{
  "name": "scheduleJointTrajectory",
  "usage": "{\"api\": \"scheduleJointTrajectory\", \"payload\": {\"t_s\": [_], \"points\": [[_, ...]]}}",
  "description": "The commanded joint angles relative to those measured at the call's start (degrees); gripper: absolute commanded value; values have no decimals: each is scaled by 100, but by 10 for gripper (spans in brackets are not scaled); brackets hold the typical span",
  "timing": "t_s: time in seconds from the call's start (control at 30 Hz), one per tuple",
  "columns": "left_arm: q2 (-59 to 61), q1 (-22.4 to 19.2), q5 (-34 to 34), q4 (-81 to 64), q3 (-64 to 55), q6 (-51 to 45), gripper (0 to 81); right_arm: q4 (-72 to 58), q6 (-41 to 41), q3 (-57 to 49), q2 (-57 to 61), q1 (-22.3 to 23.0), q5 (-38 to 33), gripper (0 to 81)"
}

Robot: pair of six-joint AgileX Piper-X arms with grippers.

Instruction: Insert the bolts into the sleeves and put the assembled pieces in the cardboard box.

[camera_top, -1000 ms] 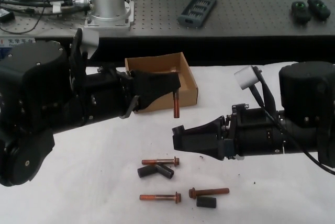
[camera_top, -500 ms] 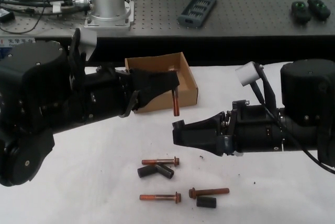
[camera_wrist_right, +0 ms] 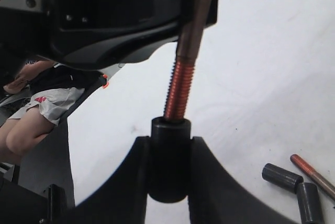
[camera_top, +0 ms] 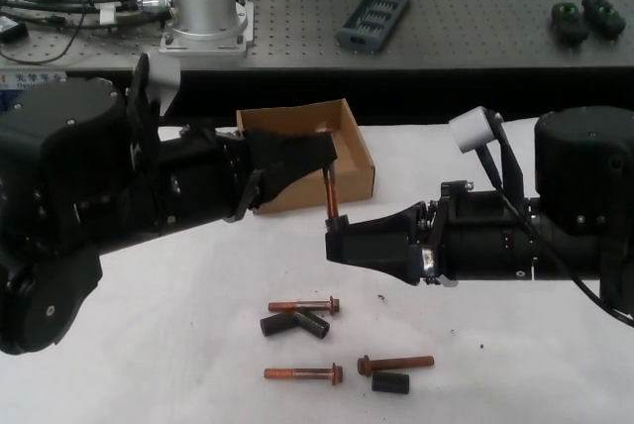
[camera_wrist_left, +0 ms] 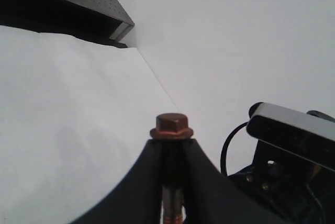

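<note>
Vs. 1 s ago the right gripper (camera_top: pixel 339 240) has come up & a bit toward the left arm, so the black sleeve (camera_wrist_right: pixel 170 153) it clamps now sits right under the bolt (camera_top: pixel 330 194). Before, there was a clear gap below the bolt tip. The left gripper (camera_wrist_left: pixel 171 153) has barely shifted. It is closed on the copper-coloured bolt, held upright w/ hex head on top & threaded end down, in front of the cardboard box (camera_top: pixel 359 152). The box stands on the white cloth (camera_top: pixel 149 345) behind the grippers. Its inside is largely covered by the left gripper, so contents can't be made out. In the right wrist view the threads meet the sleeve's mouth, but how far in they go can't be told. The loose bolts (camera_top: pixel 303 373) & loose sleeves (camera_top: pixel 390 382) on the cloth at the front haven't moved. L to R they are two bolts w/ two touching sleeves between them, then a third bolt w/ a sleeve just beside it.
</note>
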Motion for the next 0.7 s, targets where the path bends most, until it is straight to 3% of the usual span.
{"api": "scheduleJointTrajectory", "payload": {"t_s": [0.0, 0.3, 0.67], "points": [[-103, 17, -56, -114, 160, -247, 6, -181, -11, -50, -6, -26, 32, 70], [-103, 17, -126, -1244, 811, -778, 6, -181, 11, -50, -6, -26, 61, 70], [-103, 17, -385, -1513, 809, -868, 6, -40, -58, -50, -6, -26, -56, 70]]}}
